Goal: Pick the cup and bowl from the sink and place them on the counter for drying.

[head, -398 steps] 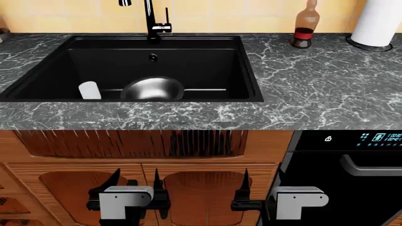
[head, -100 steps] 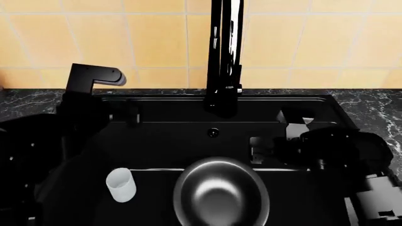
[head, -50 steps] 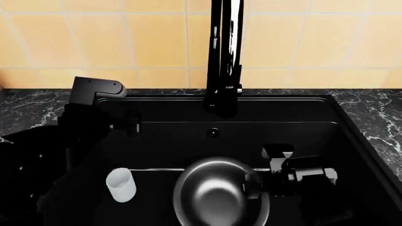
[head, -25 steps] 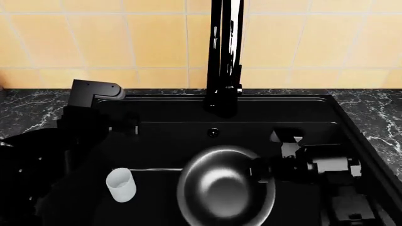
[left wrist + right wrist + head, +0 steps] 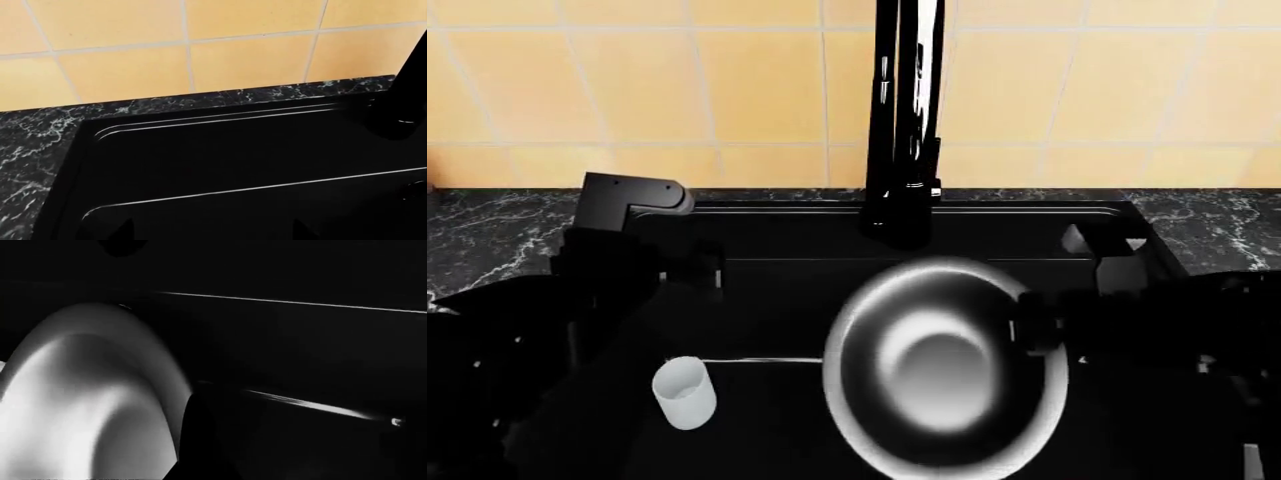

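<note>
Yellow tile behind, black sink (image 5: pixel 774 250) below. Right gripper (image 5: pixel 1030 335) clamped on bowl (image 5: pixel 941 365) rim, bowl tilted; left gripper (image 5: pixel 694 262) state unclear. Risk: thin rim slipping, striking tap (image 5: pixel 905 120) or cup (image 5: pixel 683 392).

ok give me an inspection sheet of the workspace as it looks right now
surface: counter, dark veined marble around the sink.
job's things: bowl raised and tilted over the basin, held at its rim; cup upright on the sink floor.
clutter: nothing seen.
grippers: right gripper shut on the bowl's rim; left gripper above the basin, holding nothing, jaws not clear.
cables: nothing seen.
surroundings: black tap, yellow tiled wall.
</note>
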